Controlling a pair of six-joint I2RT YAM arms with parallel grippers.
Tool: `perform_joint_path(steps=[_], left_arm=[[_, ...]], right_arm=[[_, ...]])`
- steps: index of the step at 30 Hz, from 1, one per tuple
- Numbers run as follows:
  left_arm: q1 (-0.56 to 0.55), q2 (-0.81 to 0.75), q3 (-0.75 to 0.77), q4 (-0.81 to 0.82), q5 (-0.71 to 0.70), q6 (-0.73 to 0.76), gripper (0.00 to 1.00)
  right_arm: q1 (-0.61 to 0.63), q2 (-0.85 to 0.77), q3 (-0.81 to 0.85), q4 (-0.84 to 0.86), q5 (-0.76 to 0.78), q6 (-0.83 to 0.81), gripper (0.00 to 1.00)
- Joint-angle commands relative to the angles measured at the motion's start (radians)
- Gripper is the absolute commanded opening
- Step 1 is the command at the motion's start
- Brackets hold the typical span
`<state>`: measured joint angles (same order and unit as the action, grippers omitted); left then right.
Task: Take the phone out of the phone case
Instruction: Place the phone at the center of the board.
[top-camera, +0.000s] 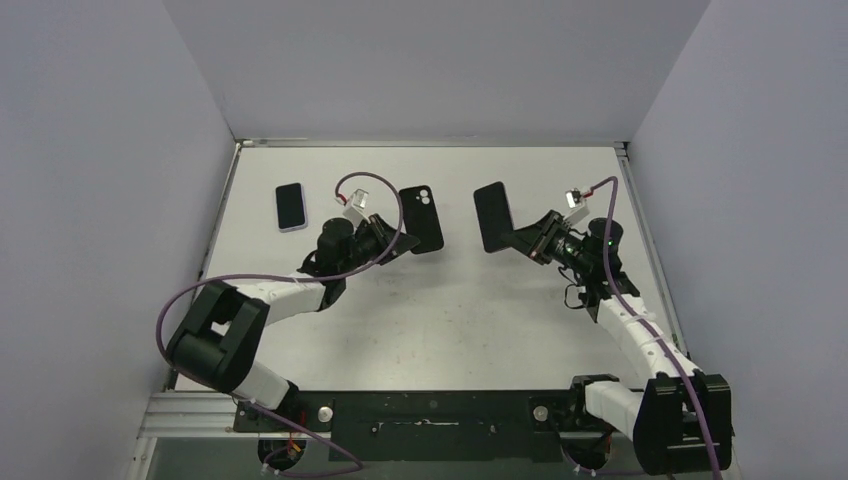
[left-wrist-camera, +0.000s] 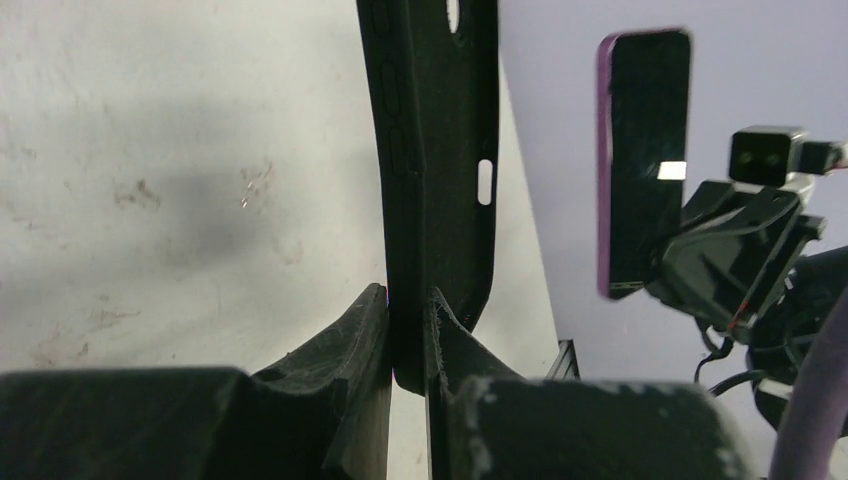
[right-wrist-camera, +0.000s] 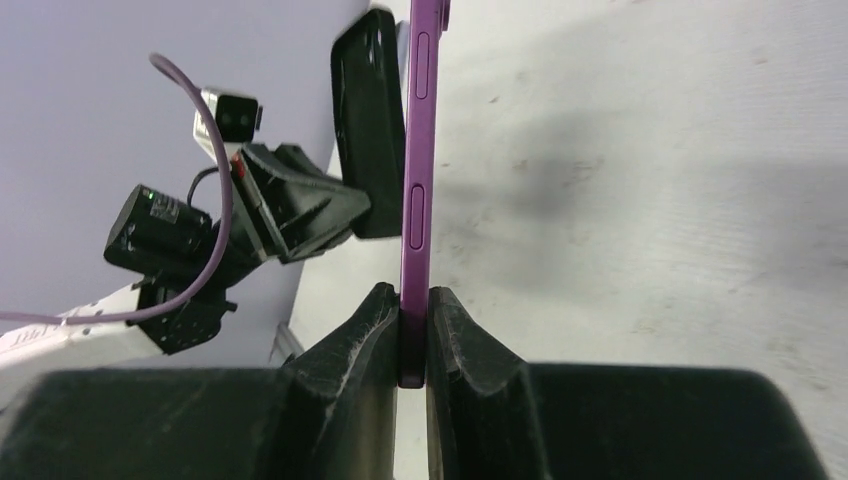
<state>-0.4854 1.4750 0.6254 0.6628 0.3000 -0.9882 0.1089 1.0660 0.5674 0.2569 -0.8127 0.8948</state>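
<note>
My left gripper (top-camera: 400, 243) is shut on the black phone case (top-camera: 422, 217), held on edge above the table; in the left wrist view the case (left-wrist-camera: 435, 150) rises from between my fingers (left-wrist-camera: 350, 340), empty. My right gripper (top-camera: 527, 241) is shut on the purple phone (top-camera: 493, 215), held upright, apart from the case and to its right. In the right wrist view the phone's purple edge (right-wrist-camera: 418, 160) stands clamped between my fingers (right-wrist-camera: 460, 330), with the case (right-wrist-camera: 368, 120) behind it. The phone also shows in the left wrist view (left-wrist-camera: 640, 160).
A second phone with a dark screen (top-camera: 291, 206) lies flat at the back left of the white table (top-camera: 450, 310). Grey walls close in the back and both sides. Purple cables loop beside each arm.
</note>
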Motion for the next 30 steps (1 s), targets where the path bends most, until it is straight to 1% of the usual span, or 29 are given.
perform_joint_path(steps=[1,4,6,13,18,23,24,27,30], left_arm=[[-0.018,0.082,0.070,-0.003,0.100,0.019,0.00],[-0.029,0.123,0.068,0.017,0.103,0.013,0.00],[-0.031,0.139,0.065,0.023,0.108,0.010,0.00],[-0.032,0.161,0.041,0.053,0.136,-0.007,0.00],[-0.032,0.152,0.012,0.082,0.155,-0.034,0.00],[-0.033,0.140,-0.004,0.081,0.142,-0.030,0.00],[-0.033,0.141,-0.005,0.082,0.140,-0.030,0.00],[-0.035,0.155,0.002,0.084,0.140,-0.028,0.00],[-0.039,0.176,0.013,0.087,0.141,-0.027,0.00]], right_arm=[[-0.101,0.042,0.001,0.085,0.020,-0.107,0.00],[-0.144,0.095,0.008,0.076,0.092,-0.166,0.00],[-0.154,0.156,0.018,0.102,0.110,-0.186,0.00],[-0.155,0.448,0.101,0.213,0.067,-0.202,0.00],[-0.154,0.632,0.166,0.314,0.038,-0.168,0.00],[-0.147,0.781,0.213,0.404,0.032,-0.103,0.00],[-0.145,0.801,0.224,0.407,0.035,-0.100,0.02],[-0.141,0.846,0.242,0.398,0.051,-0.092,0.18],[-0.141,0.875,0.250,0.386,0.056,-0.095,0.29]])
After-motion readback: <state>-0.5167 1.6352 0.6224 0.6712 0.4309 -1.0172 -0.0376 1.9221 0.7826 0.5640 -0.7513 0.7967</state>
